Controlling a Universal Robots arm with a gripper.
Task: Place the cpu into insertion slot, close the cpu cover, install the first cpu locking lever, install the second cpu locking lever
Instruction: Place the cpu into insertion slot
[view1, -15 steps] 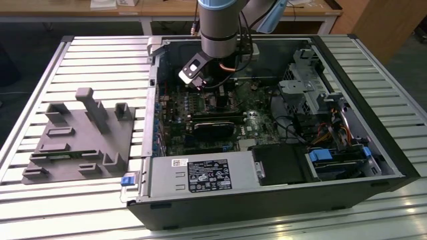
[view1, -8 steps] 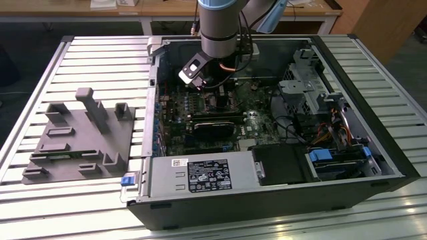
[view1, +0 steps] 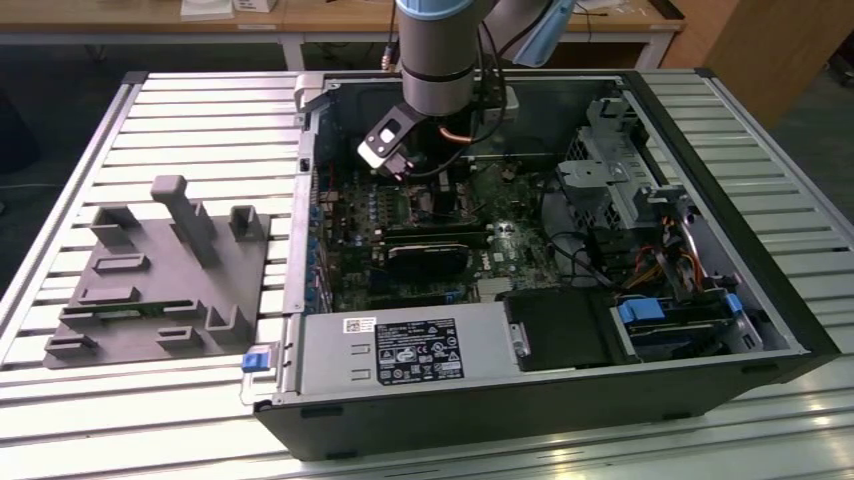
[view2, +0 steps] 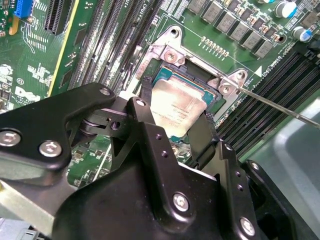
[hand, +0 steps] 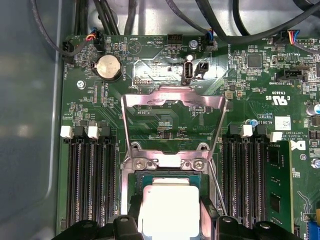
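In the exterior view, an open black desktop computer case (view1: 561, 400) is seen lying on a slatted silver metal surface (view1: 200, 120). A grey moulded plastic fixture block (view1: 160, 275) is set beside it towards the exterior view's left. The arm's black two-fingered hand (view1: 404, 165) is lowered inside the case over the green circuit board (view1: 400, 215). In the second wrist view, the small flat square cpu with a pale grey-silver metal top (view2: 177, 107) is found in or just over the square insertion slot with its dark walls and silvery rim (view2: 196, 80); whether it is fully seated cannot be told. The hand is set wide, its black fingers (view2: 202, 135) pressed against two opposite edges of the cpu. In the first wrist view, the thin silvery metal cpu cover frame (hand: 172, 96) is seen swung up open, hinged at one edge of the slot, the board visible through its large window. A thin silvery wire lever (view2: 280, 106) is seen reaching from a corner of the slot out over the long black memory slots (hand: 92, 185).
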